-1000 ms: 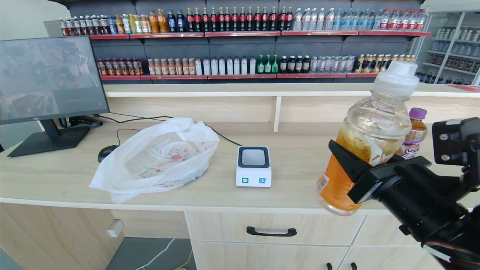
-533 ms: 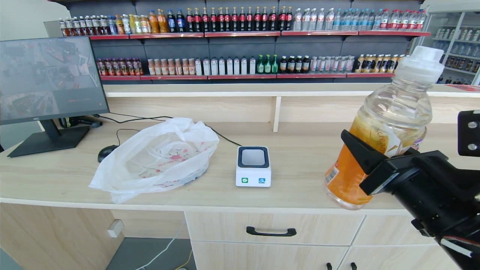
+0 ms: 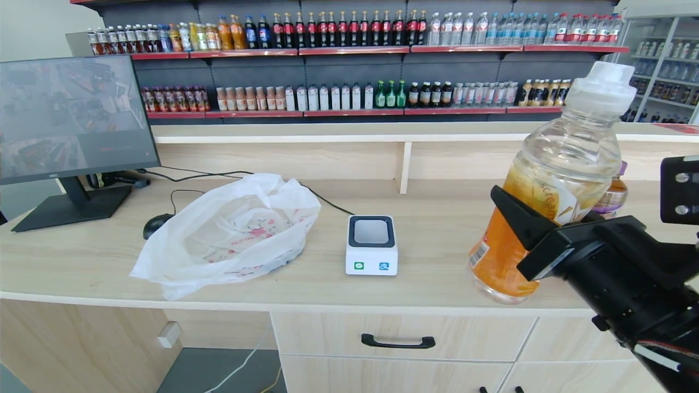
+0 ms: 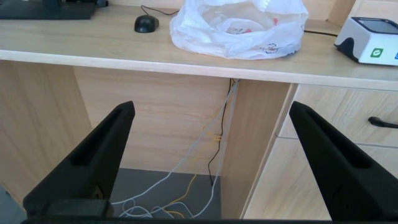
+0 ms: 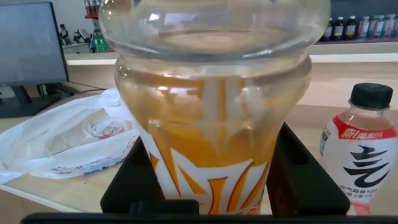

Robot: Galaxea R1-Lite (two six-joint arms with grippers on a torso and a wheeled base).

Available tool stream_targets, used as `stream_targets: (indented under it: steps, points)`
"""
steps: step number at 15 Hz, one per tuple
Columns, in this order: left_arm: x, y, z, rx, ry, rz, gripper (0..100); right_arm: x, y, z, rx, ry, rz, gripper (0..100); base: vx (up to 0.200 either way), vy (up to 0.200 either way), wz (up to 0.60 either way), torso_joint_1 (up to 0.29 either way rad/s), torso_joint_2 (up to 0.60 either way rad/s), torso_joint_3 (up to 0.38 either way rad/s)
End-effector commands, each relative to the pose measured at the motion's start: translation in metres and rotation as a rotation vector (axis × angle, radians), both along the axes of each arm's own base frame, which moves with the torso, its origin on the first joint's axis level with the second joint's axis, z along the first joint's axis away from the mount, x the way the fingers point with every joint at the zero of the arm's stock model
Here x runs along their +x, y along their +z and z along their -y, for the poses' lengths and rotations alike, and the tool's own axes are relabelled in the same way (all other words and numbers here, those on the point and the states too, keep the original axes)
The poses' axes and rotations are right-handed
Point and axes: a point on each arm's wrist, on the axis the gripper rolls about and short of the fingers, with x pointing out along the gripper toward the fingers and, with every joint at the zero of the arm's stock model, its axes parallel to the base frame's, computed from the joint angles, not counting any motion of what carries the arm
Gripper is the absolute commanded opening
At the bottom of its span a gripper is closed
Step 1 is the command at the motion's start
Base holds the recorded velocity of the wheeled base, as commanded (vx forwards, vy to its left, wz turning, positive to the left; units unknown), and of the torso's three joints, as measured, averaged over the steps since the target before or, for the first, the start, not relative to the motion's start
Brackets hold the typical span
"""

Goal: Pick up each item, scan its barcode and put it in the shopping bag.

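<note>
Orange drink bottle (image 3: 548,180): clamped in right gripper (image 3: 538,221), right of frame, long axis tilted, cap toward upper right. Scanner (image 3: 371,244): located at frame centre. Left gripper (image 4: 211,155): jaws spread, nothing held.

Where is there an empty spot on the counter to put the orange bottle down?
The widest bare wooden countertop lies between the white square scanner box and the held orange drink bottle. Another free strip runs behind that gap, up to the back wall. Crowded: the left end, with white plastic bag, black mouse, cables and monitor.
</note>
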Motion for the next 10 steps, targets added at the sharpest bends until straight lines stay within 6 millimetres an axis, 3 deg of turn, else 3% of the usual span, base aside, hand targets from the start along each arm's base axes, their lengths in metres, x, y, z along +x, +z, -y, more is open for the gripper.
stream_targets:
  steps: [1, 7, 10]
  points:
    - [0.0, -0.0001, 0.0, 0.0, -0.001, 0.0, 100, 0.0007, -0.0006, -0.0012, -0.004, 0.003, -0.003, 0, 0.0, 0.2, 0.0, 0.007, 0.01, 0.002]
    - [0.0, -0.0001, 0.0, 0.002, -0.001, 0.0, 100, 0.0038, -0.0056, -0.0038, -0.007, 0.006, -0.025, 0, 0.0, 0.2, 0.0, 0.003, 0.0, 0.004]
    - [0.0, -0.0001, 0.0, 0.002, 0.0, 0.0, 100, 0.0047, -0.0059, -0.0047, -0.01, 0.006, -0.025, 0, 0.0, 0.0, 0.0, 0.0, 0.0, 0.0]
